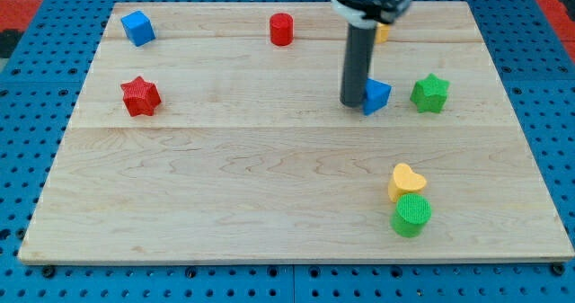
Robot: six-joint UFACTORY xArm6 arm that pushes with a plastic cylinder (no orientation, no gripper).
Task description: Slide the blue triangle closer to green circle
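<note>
You're looking at my tip sitting on the board just left of the blue triangle, touching it or very nearly; the rod is covering the triangle's left edge so I can't confirm contact. No fingers on this rig, so there's no open or closed state to report, just the bare rod end. The triangle is sitting in the upper right part of the board, with the green star just to its right. The green circle is lying well below, near the view's bottom right, with the yellow heart touching it on its top side. From where I'm standing, a push is sending the triangle rightward into the star, not down toward the circle, so I'm judging this contact side as wrong for the goal; I'd need to be above the triangle to drive it down. The heart is also blocking the straight line in, so you're probably wanting an approach slightly from the circle's left or right. A yellow block is partly hiding behind the arm near the top edge. Red cylinder, blue cube and red star are staying well clear on the left and top
</note>
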